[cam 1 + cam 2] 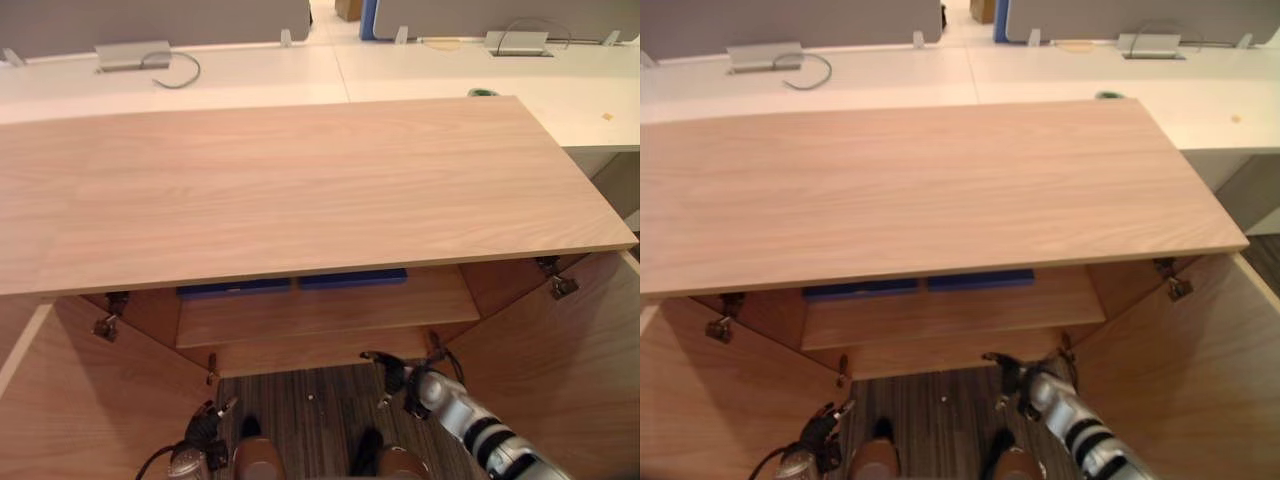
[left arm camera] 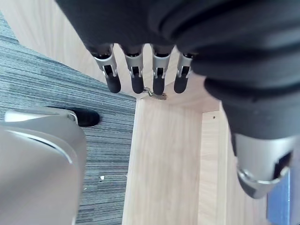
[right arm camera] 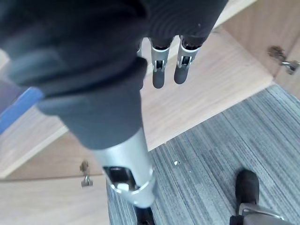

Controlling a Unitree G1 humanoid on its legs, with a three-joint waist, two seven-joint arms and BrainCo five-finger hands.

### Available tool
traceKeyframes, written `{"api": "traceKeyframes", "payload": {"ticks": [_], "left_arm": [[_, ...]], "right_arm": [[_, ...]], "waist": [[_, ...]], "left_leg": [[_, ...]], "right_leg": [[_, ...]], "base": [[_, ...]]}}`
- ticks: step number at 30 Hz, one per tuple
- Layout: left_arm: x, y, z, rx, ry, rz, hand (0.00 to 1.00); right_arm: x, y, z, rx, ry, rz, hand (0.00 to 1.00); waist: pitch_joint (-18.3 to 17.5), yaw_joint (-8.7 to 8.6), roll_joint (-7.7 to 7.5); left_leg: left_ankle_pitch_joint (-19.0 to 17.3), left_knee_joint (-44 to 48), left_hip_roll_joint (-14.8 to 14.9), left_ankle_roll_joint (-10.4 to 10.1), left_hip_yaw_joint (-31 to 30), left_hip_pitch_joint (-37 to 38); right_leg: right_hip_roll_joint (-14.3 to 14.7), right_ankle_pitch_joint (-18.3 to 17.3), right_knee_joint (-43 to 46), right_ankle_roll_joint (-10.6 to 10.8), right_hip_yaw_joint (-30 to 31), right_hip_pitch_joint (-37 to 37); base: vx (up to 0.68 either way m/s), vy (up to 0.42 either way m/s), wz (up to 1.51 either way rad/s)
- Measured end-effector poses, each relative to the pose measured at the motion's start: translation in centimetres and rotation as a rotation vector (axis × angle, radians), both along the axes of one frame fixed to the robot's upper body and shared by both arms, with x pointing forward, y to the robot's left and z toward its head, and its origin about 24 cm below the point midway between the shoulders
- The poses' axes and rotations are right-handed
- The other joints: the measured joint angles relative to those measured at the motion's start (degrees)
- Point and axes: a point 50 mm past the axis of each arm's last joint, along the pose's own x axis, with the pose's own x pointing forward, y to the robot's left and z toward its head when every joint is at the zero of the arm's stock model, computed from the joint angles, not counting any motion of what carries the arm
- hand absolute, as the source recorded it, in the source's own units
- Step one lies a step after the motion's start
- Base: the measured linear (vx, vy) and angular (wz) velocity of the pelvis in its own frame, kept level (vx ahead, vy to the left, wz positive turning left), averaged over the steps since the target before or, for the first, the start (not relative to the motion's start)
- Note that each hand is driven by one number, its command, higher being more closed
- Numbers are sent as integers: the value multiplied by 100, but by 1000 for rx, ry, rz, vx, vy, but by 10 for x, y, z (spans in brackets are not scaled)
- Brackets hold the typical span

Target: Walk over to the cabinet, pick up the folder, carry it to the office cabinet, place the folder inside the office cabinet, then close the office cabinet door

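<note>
The office cabinet (image 1: pixel 300 190) stands right before me, its wide wooden top across the view and both doors swung open. A blue folder (image 1: pixel 295 283) lies flat on the inner shelf (image 1: pixel 330 312), mostly hidden under the top; its blue edge (image 3: pixel 16 110) shows in the right wrist view. My right hand (image 1: pixel 395 372) hangs just in front of the shelf's front edge, fingers (image 3: pixel 159 70) straight and holding nothing. My left hand (image 1: pixel 205 425) is low beside the left door (image 1: pixel 90 400), fingers (image 2: pixel 137 77) straight and empty, apart from the wood.
The right door (image 1: pixel 570 350) stands open close to my right forearm. Grey striped carpet (image 1: pixel 320 410) lies between the two doors. Behind the cabinet run white desks (image 1: pixel 300 70) with grey cable boxes (image 1: pixel 132 54) and a loose cable.
</note>
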Motion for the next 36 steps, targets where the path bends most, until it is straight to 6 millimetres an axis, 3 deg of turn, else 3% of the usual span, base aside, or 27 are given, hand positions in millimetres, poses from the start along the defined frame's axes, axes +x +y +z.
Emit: {"api": "traceKeyframes", "payload": {"ticks": [1,2,3,4,5,9,11,14,17,19,22,24,25,27,28,29,30,31,32,33,36], "left_arm": [[-10,-4,-4,-7,36,-7,0],[-16,-6,-6,-7,57,-15,0],[-17,-6,-7,-7,61,-15,0],[-21,-6,-9,-11,76,-10,0],[-23,-6,-9,-12,80,-1,0],[-28,-6,-11,-18,97,36,0],[-30,-8,-12,-24,98,75,0],[-32,-19,-14,-48,105,134,0],[-33,-25,-15,-52,111,138,0],[-32,-25,-15,-38,114,117,0],[-30,-23,-14,-17,116,102,0],[-24,-22,-13,-2,103,100,0],[-22,-20,-12,4,99,100,0],[-16,-20,-11,1,85,109,0],[-13,-22,-10,-11,77,118,0],[-12,-29,-11,-35,73,129,0],[-11,-32,-11,-41,76,112,0],[-6,-34,-10,-28,71,58,0],[-6,-34,-10,-23,78,38,0],[-8,-33,-11,-20,86,39,0],[-16,-25,-14,3,131,46,0]], "right_arm": [[-12,-10,-6,16,21,-88,0],[-25,-18,-13,29,46,-168,0],[-32,-20,-17,45,64,-214,0],[-53,-26,-27,118,97,-385,0],[-59,-27,-30,157,100,-465,0],[-88,-31,-42,340,87,-911,0],[-109,-31,-47,461,49,-1241,0],[-135,-28,-49,534,3,-1505,0],[-148,-28,-46,591,-39,-1647,0],[-149,-34,-39,621,-104,-1691,0],[-150,-41,-29,665,-207,-1765,0],[-162,-50,-27,680,-273,-1888,0],[-167,-51,-27,676,-279,-1917,0],[-169,-56,-25,679,-326,-1970,0],[-162,-60,-20,695,-374,-1969,0],[-149,-67,-13,732,-441,-1982,0],[-149,-71,-12,732,-465,-2000,0],[-154,-80,-10,734,-521,-2073,0],[-152,-87,-8,752,-579,-2126,0],[-146,-89,-6,781,-609,-2135,0],[-118,-83,-5,885,-608,-2136,0]], "waist": [[-72,-2,106],[-160,-92,155],[-175,-123,111],[-256,-171,12],[-285,-200,-15],[-378,-417,-39],[-365,-470,-78],[-348,-503,-117],[-306,-589,-182],[-301,-592,-220],[-256,-623,-298],[-178,-660,-358],[-169,-687,-437],[-224,-754,-515],[-282,-751,-528],[-278,-738,-426],[-294,-759,-492],[-336,-796,-622],[-408,-796,-685],[-419,-782,-633],[-438,-699,-488]], "left_leg": [[-377,308,-73,72,-1,20],[-493,172,-91,39,-40,95],[-480,88,-148,57,-19,140],[-422,-231,-314,68,72,239],[-390,-328,-374,106,93,261],[-300,-519,-522,149,359,362],[-295,-689,-533,160,657,633],[-383,-805,-516,170,1171,1025],[-528,-802,-468,164,1726,1315],[-602,-800,-423,144,2199,1449],[-660,-817,-380,114,2774,1671],[-636,-886,-302,59,2951,1957],[-645,-876,-323,29,2948,2006],[-632,-915,-266,-6,2950,2036],[-567,-1039,-216,11,3096,1998],[-429,-1201,-66,-83,3233,1968],[-394,-1209,-94,-76,3236,1926],[-368,-1187,-198,-118,3096,1935],[-339,-1189,-245,-100,3005,1898],[-315,-1203,-219,-38,2965,1879],[-122,-1400,-215,297,2764,1815]], "right_leg": [[111,101,-195,46,101,140],[192,164,-325,84,194,144],[200,182,-385,112,309,138],[200,371,-705,171,630,137],[183,453,-805,175,715,130],[135,857,-1113,168,1087,70],[149,910,-1105,154,1394,75],[197,937,-1064,157,1834,73],[288,938,-979,140,2323,-53],[345,889,-860,112,2611,-250],[337,820,-513,26,2513,-504],[210,473,133,-281,1957,-592],[170,434,279,-257,1876,-630],[289,488,301,-188,1875,-653],[451,738,-118,-195,1975,-631],[431,527,132,-483,1852,-775],[281,164,773,-521,1748,-980],[-56,-201,1338,-262,1638,-1066],[30,-290,1240,-109,1717,-1041],[120,-245,1118,-94,1853,-1022],[487,320,230,-50,2200,-933]], "base": [[-20,97,-23],[-36,89,-18],[-80,90,-17],[-52,67,-22],[-25,74,-22],[60,94,-39],[92,63,-63],[46,66,-79],[-25,71,-99],[-77,51,-121],[-7,26,-98],[42,6,-32],[47,-10,1],[44,-41,-19],[48,-64,-57],[20,-55,-51],[47,-51,-1],[98,-69,14],[118,-85,0],[82,-81,-55],[6,-30,-72]]}}
